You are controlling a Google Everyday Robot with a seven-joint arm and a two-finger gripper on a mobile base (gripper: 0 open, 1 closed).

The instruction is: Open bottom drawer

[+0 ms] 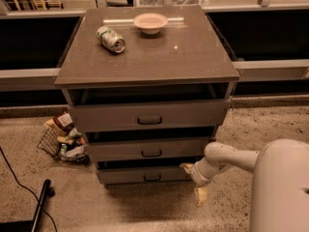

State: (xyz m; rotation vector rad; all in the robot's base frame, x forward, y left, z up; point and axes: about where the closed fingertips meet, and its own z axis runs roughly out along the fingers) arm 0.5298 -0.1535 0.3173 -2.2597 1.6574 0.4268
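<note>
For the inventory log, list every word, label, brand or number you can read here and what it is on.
No text can be read.
Can on the cabinet top: print illegible.
Packets in the wire basket: print illegible.
Gripper, by the bottom drawer's right end: no marking.

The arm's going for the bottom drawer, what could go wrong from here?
The two-finger gripper sits at the right end of the narrow grey bottom drawer, away from its small dark pull handle; it could slip off or skew the drawer. The white arm might bump the mid-sized grey drawer above.
</note>
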